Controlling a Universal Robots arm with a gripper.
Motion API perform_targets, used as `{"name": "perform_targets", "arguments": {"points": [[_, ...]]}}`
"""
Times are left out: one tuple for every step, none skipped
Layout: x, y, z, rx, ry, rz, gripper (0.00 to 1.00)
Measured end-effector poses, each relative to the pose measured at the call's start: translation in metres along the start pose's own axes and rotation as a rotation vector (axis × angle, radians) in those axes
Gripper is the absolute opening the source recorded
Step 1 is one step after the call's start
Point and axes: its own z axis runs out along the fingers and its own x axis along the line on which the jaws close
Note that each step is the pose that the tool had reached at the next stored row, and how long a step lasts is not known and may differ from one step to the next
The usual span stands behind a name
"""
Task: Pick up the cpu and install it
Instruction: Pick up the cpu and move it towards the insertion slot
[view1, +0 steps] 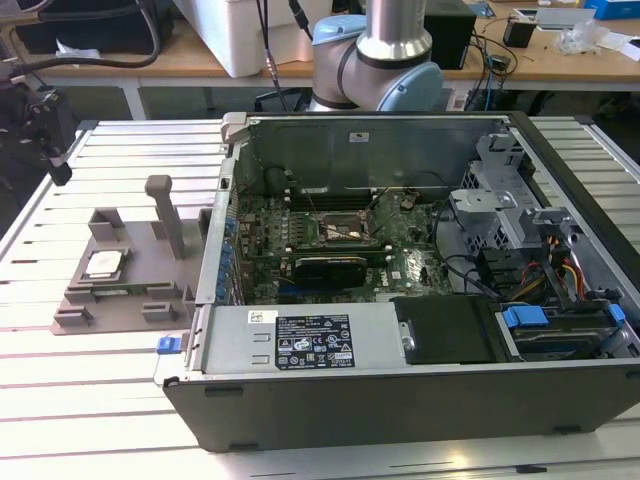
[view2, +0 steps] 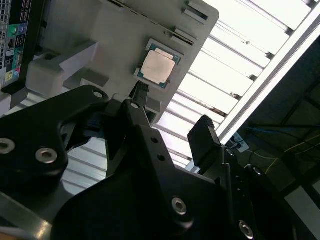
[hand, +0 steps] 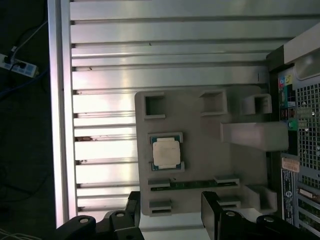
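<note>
cpu (hand: 166, 152): flat square, shiny silver top, thin green rim, lying in a recess of the matte grey fixture (hand: 200, 165).
gripper (hand: 172, 199): black fingers standing apart, holding nothing, hovering at the fixture's edge, near the cpu.

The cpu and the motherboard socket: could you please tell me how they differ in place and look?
The cpu lies on the grey holder outside the computer case; the motherboard socket sits inside it. The cpu has a pale silver top; the motherboard socket is dark-framed. Both are square and lie flat.
</note>
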Motion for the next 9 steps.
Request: {"name": "perform_targets", "arguments": {"points": [[0.0, 0.0, 0.0011, 0.0, 0.0, 0.0, 0.6], [0.0, 0.0, 0.0022, 0.0, -0.0001, 0.0, 0.6], [0.0, 0.0, 0.0029, 0.0, 0.0, 0.0, 0.6], [0.0, 0.0, 0.0036, 0.0, 0.0, 0.0, 0.6], [0.0, 0.0, 0.0044, 0.0, 0.0, 0.0, 0.6], [0.0, -0.0001, 0.0053, 0.0, 0.0, 0.0, 0.6], [0.0, 0.0, 0.006, 0.0, 0.0001, 0.0, 0.6], [0.0, -0.0001, 0.0068, 0.0001, 0.0001, 0.0, 0.6], [0.0, -0.0001, 0.0075, 0.0, 0.0, 0.0, 0.6]]}}
